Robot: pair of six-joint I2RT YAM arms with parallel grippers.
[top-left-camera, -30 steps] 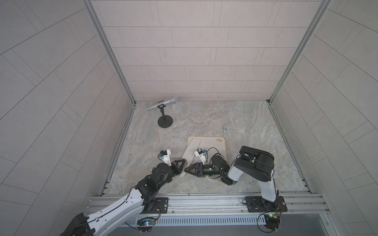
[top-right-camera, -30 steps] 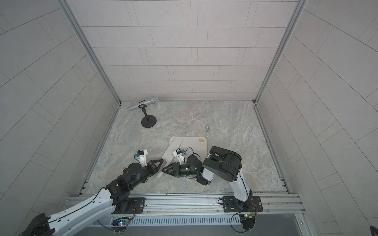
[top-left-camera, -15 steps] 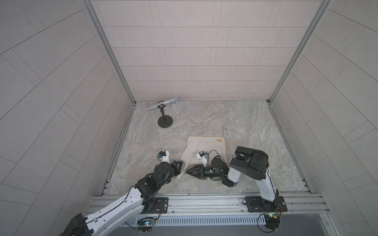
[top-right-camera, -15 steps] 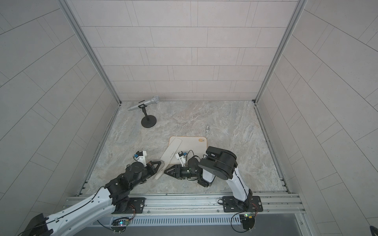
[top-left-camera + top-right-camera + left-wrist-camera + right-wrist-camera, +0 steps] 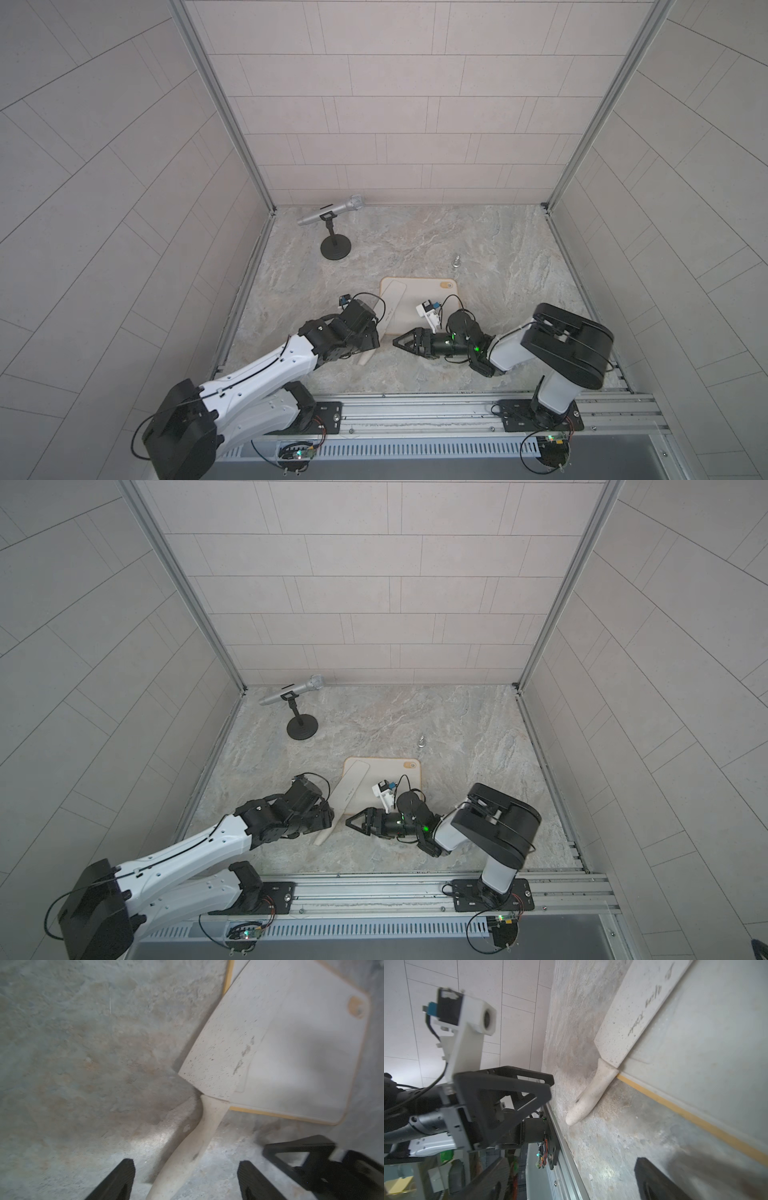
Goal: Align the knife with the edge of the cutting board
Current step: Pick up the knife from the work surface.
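Cream-white knife, cleaver pattern, lying flat and slantwise; the blade overlaps the left portion of the cutting board, its heel overhangs the board's left edge by the near corner, and the handle is off the board on the marble table. Item, left gripper: pinched shut at the handle a second ago, now spread wide; fingers stand either side of the handle with a gap on both sides, holding nothing. Item, right gripper: half-open a second ago, now fully spread; empty, low over the table just beside the board's near edge, pointing toward the handle. Note: the knife has been let go and rests on its own; in both top views it looks angled to the board's left edge rather than parallel; the handle probably needs a further swing toward the right arm.
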